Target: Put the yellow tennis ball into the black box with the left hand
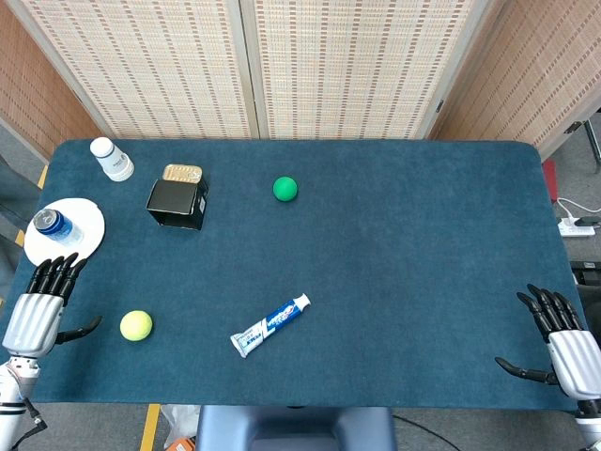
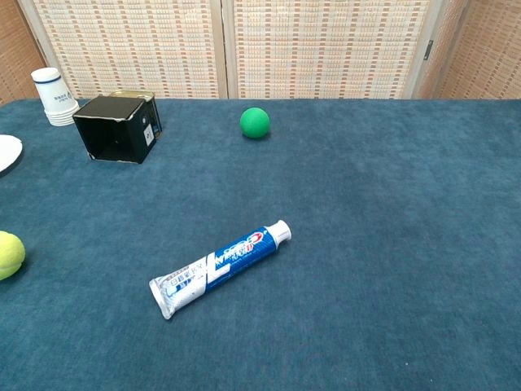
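We locate the yellow tennis ball (image 1: 136,325) near the front left edge of the table (image 1: 404,282). Our left hand (image 1: 42,305) hovers above the table at that same edge, fingers extended and spread, holding nothing; the ball lies just beside it, toward the table centre and slightly nearer the front edge. Our right hand (image 1: 563,343) hovers at the opposite corner, likewise spread and empty, well apart from the ball. The black box (image 1: 177,203) stands farther back from the ball, its open face turned toward the front. We judge the reach short and sideways.
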Controlling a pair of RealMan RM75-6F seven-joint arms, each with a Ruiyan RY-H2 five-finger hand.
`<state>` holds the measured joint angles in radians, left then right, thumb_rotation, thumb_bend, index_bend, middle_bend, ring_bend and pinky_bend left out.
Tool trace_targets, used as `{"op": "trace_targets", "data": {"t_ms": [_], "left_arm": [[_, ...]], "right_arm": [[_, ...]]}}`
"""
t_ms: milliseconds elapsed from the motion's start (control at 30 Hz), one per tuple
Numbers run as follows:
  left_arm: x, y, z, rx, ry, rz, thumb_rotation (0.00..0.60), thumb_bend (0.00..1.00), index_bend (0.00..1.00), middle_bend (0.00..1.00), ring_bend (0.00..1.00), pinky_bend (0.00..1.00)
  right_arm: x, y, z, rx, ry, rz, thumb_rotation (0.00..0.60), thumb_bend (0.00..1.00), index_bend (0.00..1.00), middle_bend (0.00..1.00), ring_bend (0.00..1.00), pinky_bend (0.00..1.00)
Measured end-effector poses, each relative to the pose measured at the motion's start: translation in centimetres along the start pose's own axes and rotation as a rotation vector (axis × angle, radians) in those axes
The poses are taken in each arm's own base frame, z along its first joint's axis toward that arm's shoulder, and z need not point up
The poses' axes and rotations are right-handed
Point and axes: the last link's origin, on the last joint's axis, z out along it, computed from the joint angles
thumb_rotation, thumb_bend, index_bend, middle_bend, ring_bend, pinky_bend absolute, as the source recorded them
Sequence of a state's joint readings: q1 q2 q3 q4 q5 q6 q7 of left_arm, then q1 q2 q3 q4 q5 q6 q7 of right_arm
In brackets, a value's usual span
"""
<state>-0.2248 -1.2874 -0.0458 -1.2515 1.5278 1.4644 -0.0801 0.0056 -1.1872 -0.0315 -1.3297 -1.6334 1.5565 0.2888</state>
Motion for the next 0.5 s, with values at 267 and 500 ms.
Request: {"op": "trace_targets", "data": {"t_ms": [267,500], "left_arm": [[-0.39,0.03,-0.1,-0.002,-0.017,0.003,0.356,0.18,0.0,0.0,0.0,0.0],[0.18,-0.07,0.11,-0.008,0.036,-0.003,0.352,0.19,0.34,0.26,0.25,0.42]], "right_arm": [[-0.05,0.04,-0.31,-0.001,0.0,0.003,0.516,0.0,0.09,0.0,0.0,0.0],[-0.21,-0.27,0.01,0.004,-0.005,-0.003,0.516,0.0,0.09,0.0,0.0,0.0]]}}
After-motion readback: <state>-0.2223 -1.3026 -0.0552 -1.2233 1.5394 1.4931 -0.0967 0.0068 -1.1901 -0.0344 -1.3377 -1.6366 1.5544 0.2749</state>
